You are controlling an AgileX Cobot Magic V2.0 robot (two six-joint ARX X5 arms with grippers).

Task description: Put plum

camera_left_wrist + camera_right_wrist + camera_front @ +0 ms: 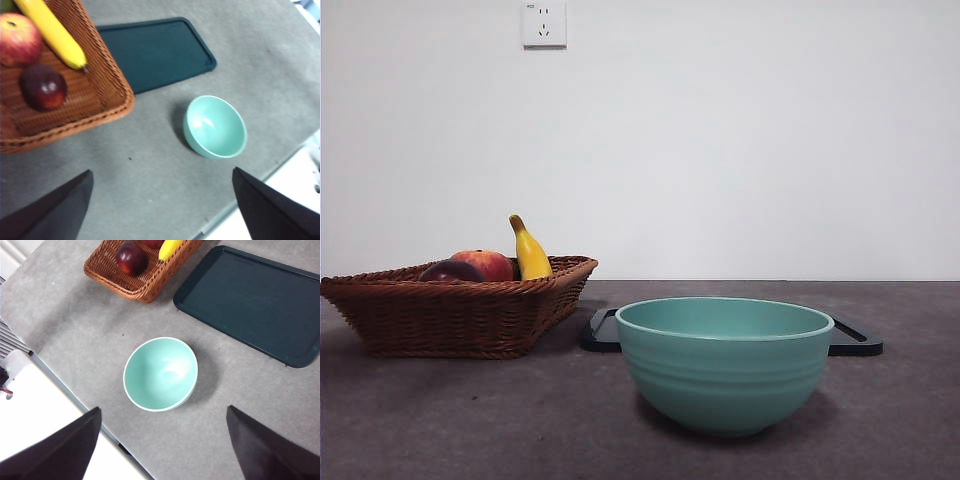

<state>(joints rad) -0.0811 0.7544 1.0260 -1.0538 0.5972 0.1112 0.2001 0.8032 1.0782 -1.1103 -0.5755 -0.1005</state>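
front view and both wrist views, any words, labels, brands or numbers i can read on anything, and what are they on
No text can be read anywhere.
Wall socket: a tiny mark at its top left corner, too small to read.
Plum, banana, red-orange fruit, wicker basket: no labels or stickers visible.
Teal bowl and dark tray: plain, no print.
Left gripper and right gripper: no markings show.

The left gripper (160, 210) and right gripper (160, 450) both hover high, jaws spread wide, holding nothing.
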